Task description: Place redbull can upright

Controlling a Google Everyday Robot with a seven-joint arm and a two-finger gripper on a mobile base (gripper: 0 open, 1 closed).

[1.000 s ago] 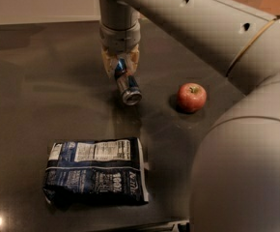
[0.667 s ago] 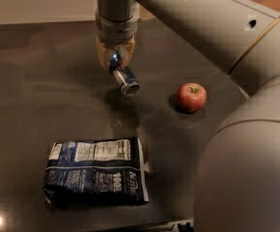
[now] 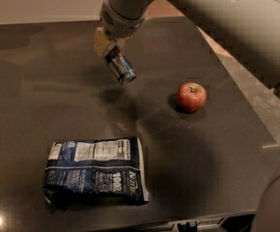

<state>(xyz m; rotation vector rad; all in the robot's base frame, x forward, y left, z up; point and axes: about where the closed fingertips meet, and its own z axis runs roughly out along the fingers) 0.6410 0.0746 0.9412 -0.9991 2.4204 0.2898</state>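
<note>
The redbull can (image 3: 120, 66) is a slim blue and silver can with a red mark. It hangs tilted in the air above the dark table (image 3: 43, 105), silver end pointing down and to the right. My gripper (image 3: 108, 46) is at the upper middle of the camera view, shut on the can's upper end, with yellowish fingers (image 3: 100, 40) showing. The can's shadow falls on the table below it.
A red apple (image 3: 191, 96) sits on the table to the right of the can. A blue-and-white snack bag (image 3: 95, 170) lies flat near the front left. My arm (image 3: 217, 18) spans the upper right. The table's right edge runs diagonally at the right.
The gripper has lifted the can off the table and carried it up; the can is still tilted. The apple and the bag have not moved.
</note>
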